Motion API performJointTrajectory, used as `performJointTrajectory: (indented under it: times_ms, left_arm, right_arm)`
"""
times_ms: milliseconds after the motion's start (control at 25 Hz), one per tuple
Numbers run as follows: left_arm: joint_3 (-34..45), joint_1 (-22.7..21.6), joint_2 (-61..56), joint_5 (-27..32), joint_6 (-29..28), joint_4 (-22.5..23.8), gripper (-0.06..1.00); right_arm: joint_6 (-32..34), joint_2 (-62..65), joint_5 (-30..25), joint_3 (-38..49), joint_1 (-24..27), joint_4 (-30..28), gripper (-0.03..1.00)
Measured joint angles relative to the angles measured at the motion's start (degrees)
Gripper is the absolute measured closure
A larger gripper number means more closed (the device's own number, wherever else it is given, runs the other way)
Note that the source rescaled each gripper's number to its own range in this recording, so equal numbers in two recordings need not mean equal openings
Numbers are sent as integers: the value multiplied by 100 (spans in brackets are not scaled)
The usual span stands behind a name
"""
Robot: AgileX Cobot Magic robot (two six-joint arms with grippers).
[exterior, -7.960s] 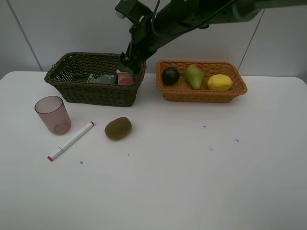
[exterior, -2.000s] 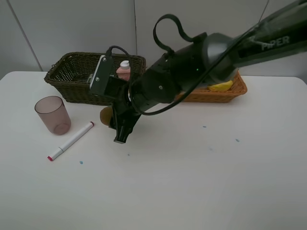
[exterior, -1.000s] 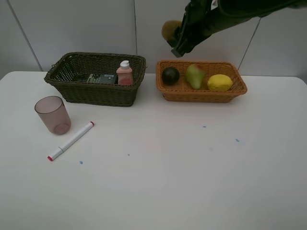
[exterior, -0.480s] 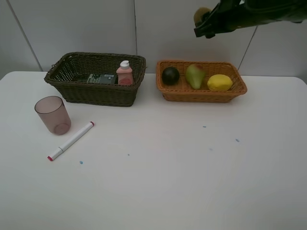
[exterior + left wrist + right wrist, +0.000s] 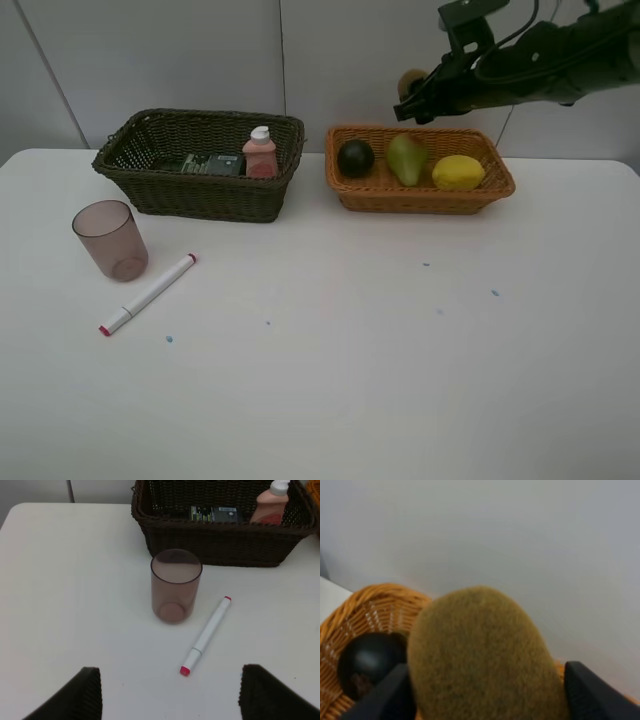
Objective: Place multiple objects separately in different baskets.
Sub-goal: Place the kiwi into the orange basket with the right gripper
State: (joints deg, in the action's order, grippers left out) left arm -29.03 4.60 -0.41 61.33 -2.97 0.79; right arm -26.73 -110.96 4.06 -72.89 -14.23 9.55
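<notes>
My right gripper [image 5: 415, 97] is shut on the brown kiwi [image 5: 409, 80], holding it in the air just above the back rim of the orange basket [image 5: 420, 198]. That basket holds the dark mangosteen [image 5: 355, 158], the green-red pear [image 5: 405, 158] and the yellow lemon [image 5: 458, 172]. In the right wrist view the kiwi [image 5: 480, 655] fills the space between the fingers [image 5: 395, 695], with the mangosteen [image 5: 370, 662] to the left. The mauve cup [image 5: 176, 586] and the white marker [image 5: 206, 635] lie on the table ahead of my open left gripper [image 5: 170, 705].
The dark olive-brown basket [image 5: 200, 195] at the back left holds a pink bottle [image 5: 260, 153] and a dark green box [image 5: 212, 164]. The cup [image 5: 110, 240] and marker [image 5: 148, 293] sit in front of it. A grey wall stands close behind both baskets.
The right arm has carried the kiwi to the right above the orange basket and then lowered it toward the basket's back rim. Everything else on the table is unchanged.
</notes>
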Motion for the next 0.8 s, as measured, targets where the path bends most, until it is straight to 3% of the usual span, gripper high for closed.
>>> performJointTrajectory:
  times_ms: [800]
  left_arm:
    - [0, 0, 0, 0, 0, 0, 20]
  right_arm:
    - [0, -610, -135, 0, -93, 222, 51]
